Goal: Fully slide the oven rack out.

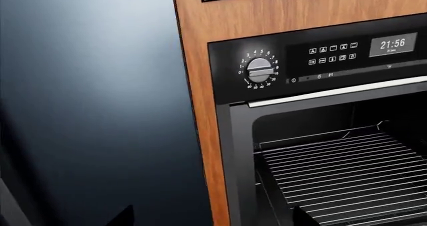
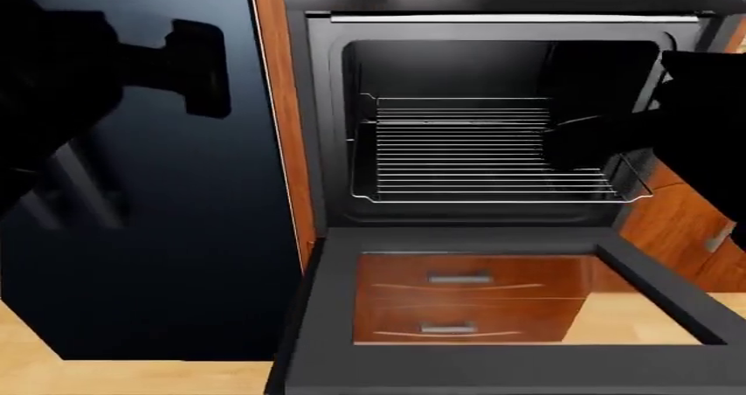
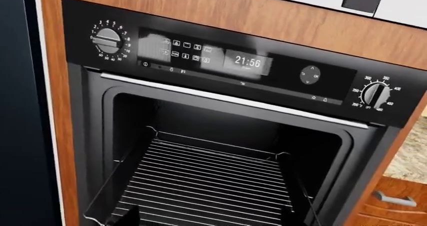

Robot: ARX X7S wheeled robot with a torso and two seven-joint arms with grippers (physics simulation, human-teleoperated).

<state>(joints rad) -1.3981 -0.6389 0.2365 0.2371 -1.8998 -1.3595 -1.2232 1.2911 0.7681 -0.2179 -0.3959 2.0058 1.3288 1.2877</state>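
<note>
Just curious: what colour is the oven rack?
Silver, thin parallel wires; the oven rack shows best in the right wrist view.

Your carrier here is the built-in oven [image 2: 327,133], its cavity open, with the oven rack [image 2: 484,155] resting inside on the side ledges. At 6 o'clock, the oven door [image 2: 314,325] hangs folded down flat.

A black built-in oven [image 3: 220,136] sits in a wood-grain cabinet [image 1: 200,61], its door [image 2: 490,369] folded down flat and open, with two wooden drawers [image 2: 466,303] showing through the door's glass. The control panel [image 3: 220,61] carries a timer dial [image 1: 259,70] at one end, a temperature dial [image 3: 375,95] at the other, and a clock display [image 3: 247,62] reading 21:56. A dark glossy panel [image 2: 152,238] stands just beside the cabinet.
</note>
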